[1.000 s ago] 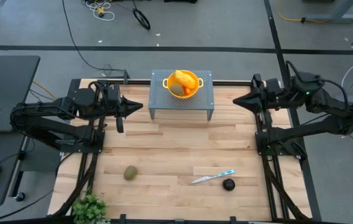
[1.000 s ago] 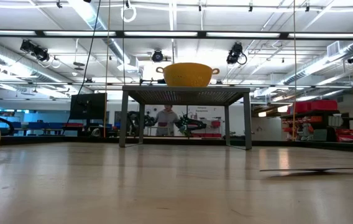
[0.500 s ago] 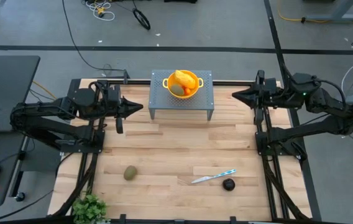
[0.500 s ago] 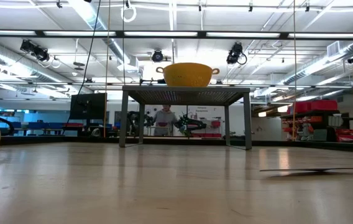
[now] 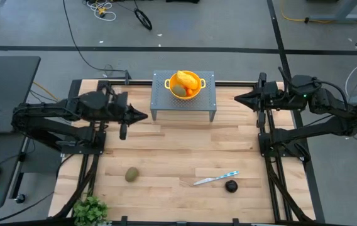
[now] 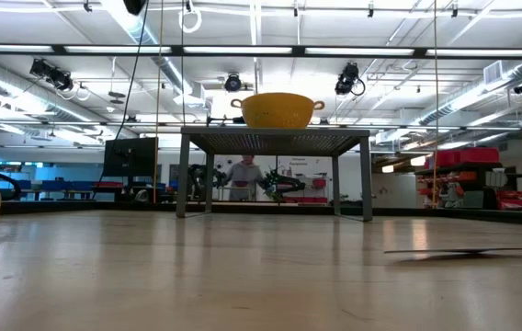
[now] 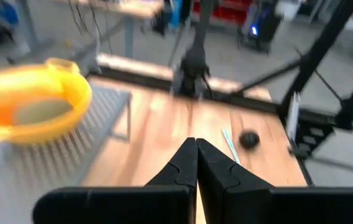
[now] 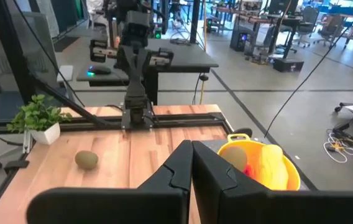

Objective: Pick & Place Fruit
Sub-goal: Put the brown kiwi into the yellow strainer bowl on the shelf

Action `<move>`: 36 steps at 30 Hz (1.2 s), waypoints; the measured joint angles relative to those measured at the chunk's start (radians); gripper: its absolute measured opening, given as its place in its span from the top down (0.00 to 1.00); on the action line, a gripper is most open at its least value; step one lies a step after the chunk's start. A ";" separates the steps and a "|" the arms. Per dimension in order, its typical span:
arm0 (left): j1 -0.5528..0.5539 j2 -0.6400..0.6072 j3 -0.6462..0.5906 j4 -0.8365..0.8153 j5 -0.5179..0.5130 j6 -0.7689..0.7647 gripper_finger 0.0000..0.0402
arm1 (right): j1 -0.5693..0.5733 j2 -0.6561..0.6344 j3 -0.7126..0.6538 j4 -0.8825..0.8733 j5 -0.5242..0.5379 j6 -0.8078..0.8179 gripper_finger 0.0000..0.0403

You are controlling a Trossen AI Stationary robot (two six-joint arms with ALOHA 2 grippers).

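Left claw [image 5: 144, 116]: fingers pressed together, nothing held. Since a second ago it has swung out from its parked spot beside the left edge, a little forward and toward the table middle; its tip now hangs just off the front left corner of the grey rack [image 5: 159, 104]. Right claw [image 5: 237, 98]: also pressed together, empty, and it has crept slightly inward along the back of the table, near the rack's right end.

Reading: the left arm looks to be setting off on a fresh reach. No fruit has shifted on the table.

Count, high view:
- yellow bowl [image 5: 170, 82]: 1, on the rack.
- In the bowl: 1 large yellow-orange fruit [image 5: 183, 80]; a greenish piece and small orange bits beside it, number not clear.
- Olive-brown fruit [image 5: 131, 174]: 1, front left of the table, well apart from both claws.
- Dark round fruit [image 5: 230, 186]: 1, front right.
- Knife [image 5: 215, 178]: 1, just beside the dark fruit.
- Potted plant [image 5: 90, 209]: 1, front left corner.
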 joint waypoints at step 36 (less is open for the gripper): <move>-0.152 0.106 0.000 -0.260 0.272 0.085 0.99 | 0.000 0.001 0.000 -0.028 0.024 0.008 0.95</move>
